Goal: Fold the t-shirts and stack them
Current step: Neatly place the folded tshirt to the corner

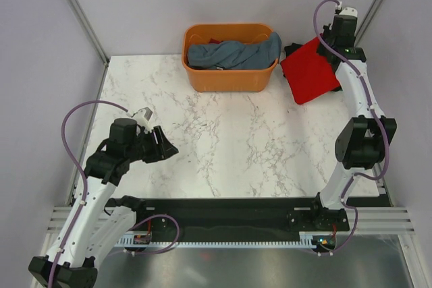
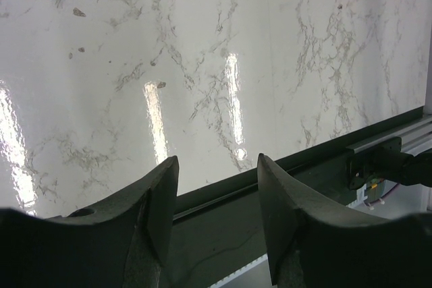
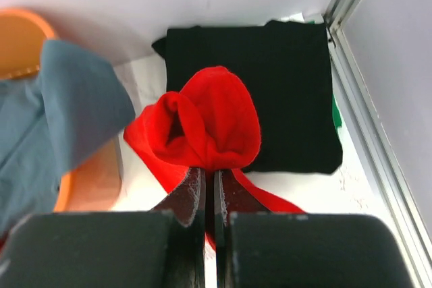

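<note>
- Red t-shirt [image 3: 209, 123] is bunched at the right gripper [image 3: 209, 179], whose fingers are pinched tight on a fold of it, above the folded black shirt [image 3: 290, 79] in the far right corner.
- We find the left gripper [image 2: 217, 164] partly open and holding nothing, low over the marble table [image 1: 236, 139].
- Blue shirts [image 1: 233, 53] lie unfolded in the orange basket [image 1: 229, 84].
- We judge this a stacking move. Lower the red garment square with the black shirt's edges, let it settle flat, then release without dragging.

Top cam overlooks whole table [image 1: 236, 133]; wrist cams look close-up at parts of it.
</note>
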Motion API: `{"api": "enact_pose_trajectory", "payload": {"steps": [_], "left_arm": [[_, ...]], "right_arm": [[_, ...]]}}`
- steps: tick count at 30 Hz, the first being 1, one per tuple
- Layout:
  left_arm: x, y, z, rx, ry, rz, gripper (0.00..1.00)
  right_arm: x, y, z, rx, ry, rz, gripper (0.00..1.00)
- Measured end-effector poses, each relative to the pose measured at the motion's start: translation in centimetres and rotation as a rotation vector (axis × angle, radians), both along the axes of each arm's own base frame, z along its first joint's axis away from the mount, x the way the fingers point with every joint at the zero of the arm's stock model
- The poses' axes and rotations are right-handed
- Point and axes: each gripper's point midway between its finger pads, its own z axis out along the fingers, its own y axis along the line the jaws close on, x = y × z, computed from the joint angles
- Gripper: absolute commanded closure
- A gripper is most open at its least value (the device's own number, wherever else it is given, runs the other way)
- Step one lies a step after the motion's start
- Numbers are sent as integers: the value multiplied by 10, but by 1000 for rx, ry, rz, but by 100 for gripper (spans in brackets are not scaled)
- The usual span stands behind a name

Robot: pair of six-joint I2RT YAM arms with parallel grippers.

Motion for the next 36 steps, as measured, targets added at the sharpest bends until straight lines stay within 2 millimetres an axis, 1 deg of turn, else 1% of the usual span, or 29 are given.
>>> {"api": "enact_pose_trajectory", "payload": {"steps": [2,6,9,12,19,22,24,27,30,32,34,36], "left_arm": [[0,0,0,0,0,1,43],[1,1,-1,0,2,7,44],[2,3,-1,0,2,16,44],[3,4,-1,0,2,22,45],[3,5,0,0,2,27,45],[4,6,0,0,2,30,46],[4,6,0,0,2,32,46],[4,6,0,0,2,32,46],[4,6,0,0,2,33,46],[4,6,0,0,2,33,46],[4,6,0,0,2,33,46],[4,6,0,0,2,33,46]], "right_arm": [[8,-4,3,13,-13,-12,100],[23,-3,-5,60,-9,-13,100],[31,4,-12,117,-4,1,100],[33,16,-10,184,-4,30,100],[36,44,18,331,-57,113,100],[37,50,31,361,-81,124,100],[37,52,43,371,-103,128,100],[35,52,72,374,-146,126,100],[33,49,106,366,-217,119,100],[33,47,121,362,-251,111,100],[34,46,126,366,-267,102,100],[39,46,120,376,-259,94,100]]}}
